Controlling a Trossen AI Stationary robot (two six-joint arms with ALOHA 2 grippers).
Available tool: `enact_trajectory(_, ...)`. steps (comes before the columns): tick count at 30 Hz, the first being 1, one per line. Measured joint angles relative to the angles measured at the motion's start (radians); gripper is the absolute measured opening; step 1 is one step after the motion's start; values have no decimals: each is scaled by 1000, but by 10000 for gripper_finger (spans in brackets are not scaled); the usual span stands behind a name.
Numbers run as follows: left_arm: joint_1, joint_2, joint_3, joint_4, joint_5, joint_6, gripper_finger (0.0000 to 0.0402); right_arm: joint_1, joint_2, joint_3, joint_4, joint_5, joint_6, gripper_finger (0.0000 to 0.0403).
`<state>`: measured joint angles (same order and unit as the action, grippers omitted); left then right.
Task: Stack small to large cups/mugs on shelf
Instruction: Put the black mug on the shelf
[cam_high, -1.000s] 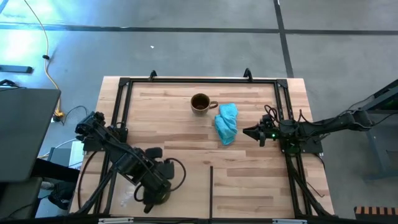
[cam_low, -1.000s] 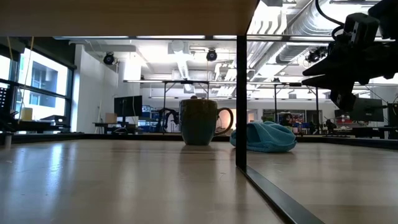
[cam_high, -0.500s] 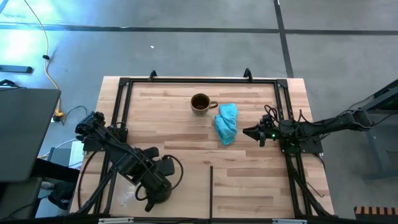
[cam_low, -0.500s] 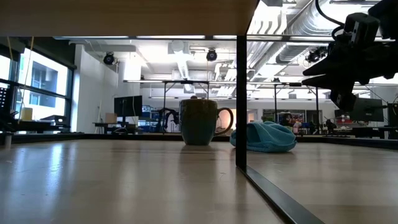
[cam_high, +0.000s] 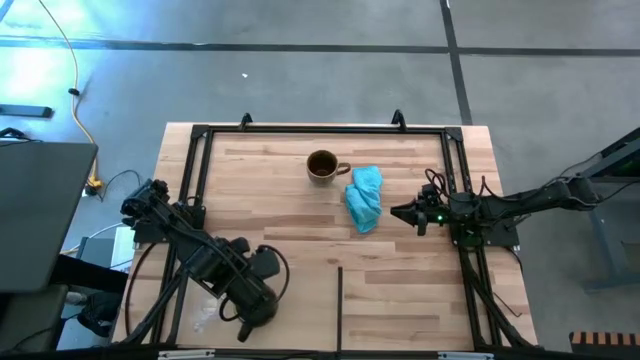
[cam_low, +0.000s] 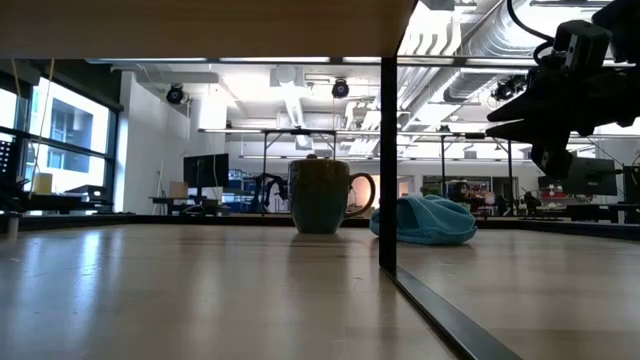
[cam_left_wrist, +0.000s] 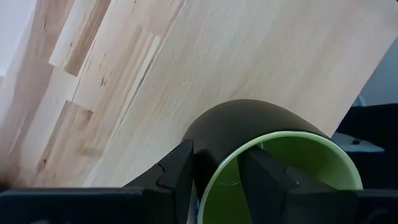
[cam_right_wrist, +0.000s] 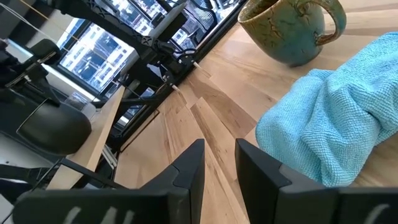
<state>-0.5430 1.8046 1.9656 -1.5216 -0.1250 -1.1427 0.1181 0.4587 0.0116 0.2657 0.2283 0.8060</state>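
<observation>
Only the left pincer (cam_high: 262, 300) has moved since a second ago, turning a little in place with its load; the right arm, the brown mug and the cloth lie as they did. Its fingers (cam_left_wrist: 180, 171) are clamped on the wall of the one green mug (cam_left_wrist: 267, 155), one finger outside the dark outer wall and the other inside the bright green rim, with the pale shelf (cam_left_wrist: 186, 56) planks beyond it.

Right pincer (cam_high: 400, 212) hangs above the wood with its two fingers (cam_right_wrist: 186, 171) parallel, a narrow gap between them and nothing held. Just ahead of it lies one light-blue cloth (cam_high: 364, 197), crumpled in a heap. Past the cloth, farther from this pincer, stands one brown mug (cam_high: 322, 166), upright, its handle turned toward the cloth; mug and cloth are near each other but whether they touch I cannot tell.

In the low view the brown mug sits just beside the cloth, and the right pincer hovers off to one side above both. One thin dark upright post (cam_low: 387, 170) crosses that view.

Counted: two mugs in sight, one cloth, two arms. A tiny clear cup I cannot make out
</observation>
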Motion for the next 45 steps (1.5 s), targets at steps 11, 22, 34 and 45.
enact_trajectory(11,0,0,0,-1,-15,-98,110,0,0,0,0,0,-3,81)
enact_trajectory(22,0,0,0,-24,-15,-201,110,0,0,0,0,-18,-1,81)
enact_trajectory(34,0,0,0,-24,-7,-208,111,0,0,0,0,-27,-3,81)
enact_trajectory(45,0,0,0,-24,1,-166,111,0,0,0,0,-27,-22,81)
